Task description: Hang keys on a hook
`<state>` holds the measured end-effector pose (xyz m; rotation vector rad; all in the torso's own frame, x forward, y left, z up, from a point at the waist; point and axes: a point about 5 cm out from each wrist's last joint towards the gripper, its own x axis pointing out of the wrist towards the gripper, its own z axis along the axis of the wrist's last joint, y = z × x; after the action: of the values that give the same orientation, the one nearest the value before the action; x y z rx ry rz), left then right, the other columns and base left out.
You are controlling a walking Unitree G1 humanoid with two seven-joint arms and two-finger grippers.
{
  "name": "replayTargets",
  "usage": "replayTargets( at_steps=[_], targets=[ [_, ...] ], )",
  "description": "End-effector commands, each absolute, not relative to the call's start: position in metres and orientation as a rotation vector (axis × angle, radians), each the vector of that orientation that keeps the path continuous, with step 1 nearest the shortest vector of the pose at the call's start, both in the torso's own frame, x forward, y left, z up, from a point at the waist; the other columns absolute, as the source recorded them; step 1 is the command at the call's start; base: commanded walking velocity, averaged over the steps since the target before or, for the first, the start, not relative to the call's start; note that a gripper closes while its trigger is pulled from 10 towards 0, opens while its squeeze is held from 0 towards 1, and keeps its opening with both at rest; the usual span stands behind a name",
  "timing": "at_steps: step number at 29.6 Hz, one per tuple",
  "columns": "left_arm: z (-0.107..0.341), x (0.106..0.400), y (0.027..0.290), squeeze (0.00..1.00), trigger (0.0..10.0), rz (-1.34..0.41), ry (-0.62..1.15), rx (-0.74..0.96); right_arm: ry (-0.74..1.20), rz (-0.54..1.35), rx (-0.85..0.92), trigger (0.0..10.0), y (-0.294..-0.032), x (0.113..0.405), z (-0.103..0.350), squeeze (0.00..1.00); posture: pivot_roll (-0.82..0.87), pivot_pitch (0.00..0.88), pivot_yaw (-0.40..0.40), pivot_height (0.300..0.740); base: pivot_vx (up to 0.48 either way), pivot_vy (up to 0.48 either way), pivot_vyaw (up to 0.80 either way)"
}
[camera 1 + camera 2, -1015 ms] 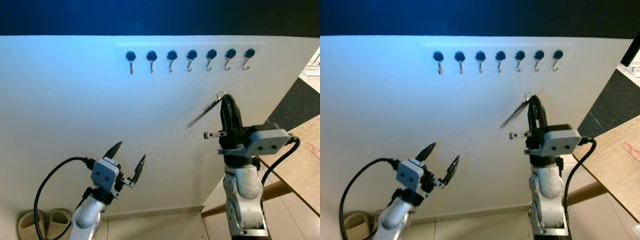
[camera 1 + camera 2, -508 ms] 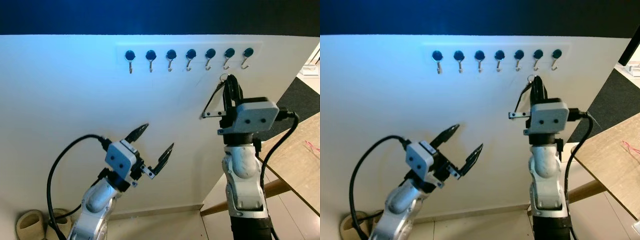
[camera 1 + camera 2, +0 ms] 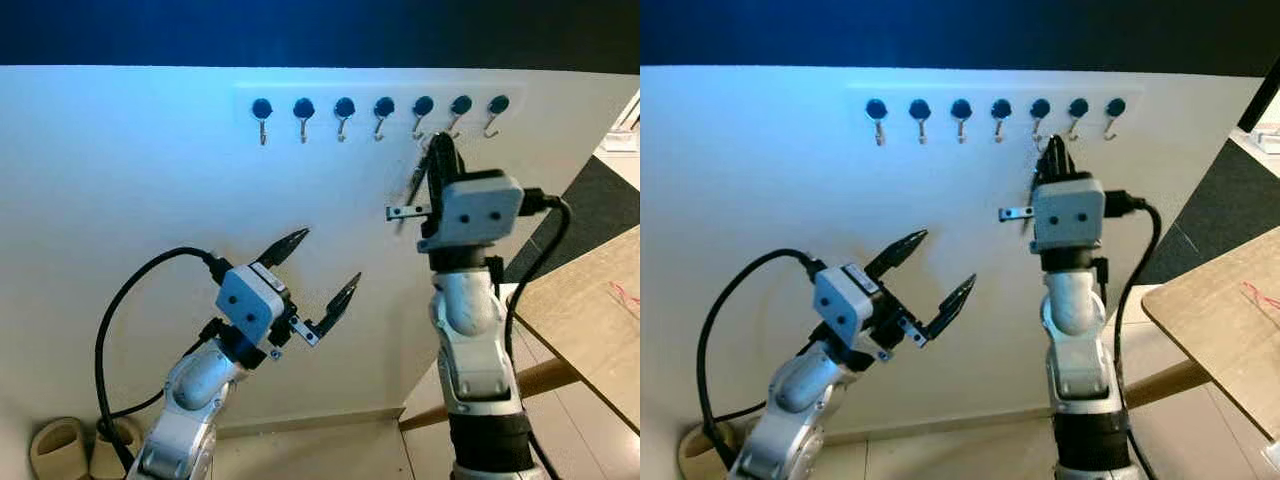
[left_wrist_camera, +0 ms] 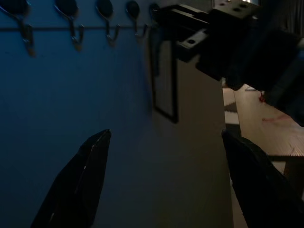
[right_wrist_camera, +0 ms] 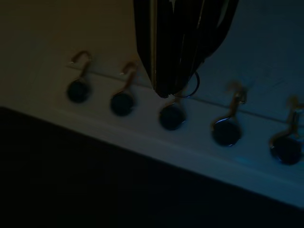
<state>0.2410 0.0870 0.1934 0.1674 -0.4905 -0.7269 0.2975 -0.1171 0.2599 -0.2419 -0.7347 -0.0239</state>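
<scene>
A row of several blue-capped metal hooks (image 3: pixel 384 108) runs along the top of a white wall panel (image 3: pixel 140 200). My right gripper (image 3: pixel 437 142) is raised just under the fifth hook (image 3: pixel 423 108), shut on the keys. Their thin black loop (image 3: pixel 414 183) hangs down beside the fingers. In the right wrist view the small key ring (image 5: pixel 192 86) sits at the fingertips, right by one hook's cap (image 5: pixel 172 117). My left gripper (image 3: pixel 326 260) hovers open lower down to the left, holding nothing. The left wrist view looks up at the loop (image 4: pixel 164 80).
A wooden table (image 3: pixel 590 300) juts in at the right, with a dark mat (image 3: pixel 600 190) beyond it. A pair of slippers (image 3: pixel 60 448) lies on the floor at the bottom left, against the panel.
My right gripper has risen with the keys and shifted left, from below the hooks to right under the fifth hook. The left arm has lifted and moved rightward, still open.
</scene>
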Motion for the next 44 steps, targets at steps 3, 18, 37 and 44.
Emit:
replayTargets(
  at_steps=[3,18,37,44],
  targets=[
    [0.194,0.238,0.087,0.00,10.0,-0.733,-0.476,0.205,-0.705,0.009,-0.233,10.0,-0.112,0.303,0.258,0.00,0.05,0.095,-0.066,0.740,0.000,0.000,0.00],
    [0.196,0.239,0.087,0.00,10.0,-0.723,-0.479,0.225,-0.740,0.068,-0.209,10.0,-0.099,0.310,0.272,0.00,0.06,0.094,-0.067,0.740,0.000,0.000,0.00],
    [0.196,0.239,0.086,0.00,10.0,-0.728,-0.474,0.243,-0.763,0.183,-0.188,10.0,-0.082,0.299,0.267,0.00,0.06,0.096,-0.068,0.740,0.000,0.000,0.00],
    [0.195,0.240,0.086,0.00,10.0,-0.733,-0.469,0.251,-0.703,0.195,-0.189,10.0,-0.082,0.302,0.257,0.00,0.06,0.096,-0.066,0.740,0.000,0.000,0.00]
  ],
)
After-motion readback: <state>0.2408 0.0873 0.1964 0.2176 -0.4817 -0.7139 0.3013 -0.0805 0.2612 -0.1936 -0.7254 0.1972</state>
